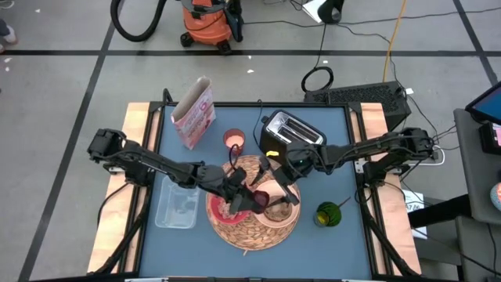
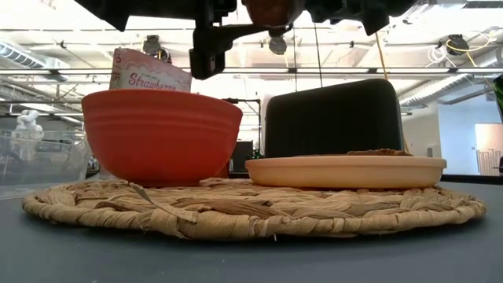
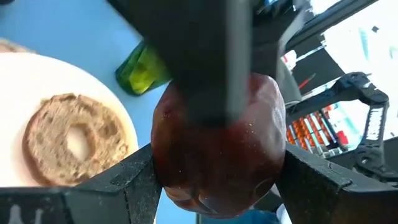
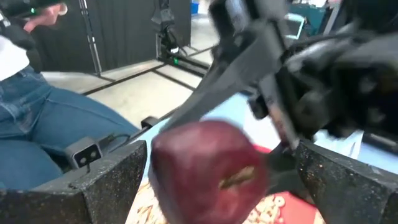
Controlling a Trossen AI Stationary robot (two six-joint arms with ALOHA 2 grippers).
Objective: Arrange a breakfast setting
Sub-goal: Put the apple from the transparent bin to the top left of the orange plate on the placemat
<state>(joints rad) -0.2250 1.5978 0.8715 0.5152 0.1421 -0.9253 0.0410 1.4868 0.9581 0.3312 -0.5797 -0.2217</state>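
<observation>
1. Currently both arms meet over the straw mat [image 1: 254,235] at the centre of the high view. The left gripper [image 3: 217,180] is clamped on the dark red fruit [image 3: 217,149], one finger pressed to each flank.
2. The right gripper [image 4: 217,180] faces it from the other side. Its fingers stand apart around the same fruit, with a gap showing on one side, so I judge it is not gripping.
3. Key relation: in the low view the fruit hangs in the air at the top centre of the frame, directly above the gap between the red bowl [image 2: 161,134] and the cream plate [image 2: 346,169]. Both dishes sit on the mat, bowl on the left and plate on the right. Either way, the fruit has to come down.
4. The fruit is held in the left gripper, so that arm governs the next move. Neither arm is clearly nearer the dishes.
5. Materials:
   - The fruit is rounded, with smooth glossy skin.
   - The mat is a coarse braided weave.
   - The bowl has a ribbed wall.
   - The plate is shallow and matte.
   - The toast [image 3: 74,140] on the plate is ring-shaped, browned and crumbly.
</observation>
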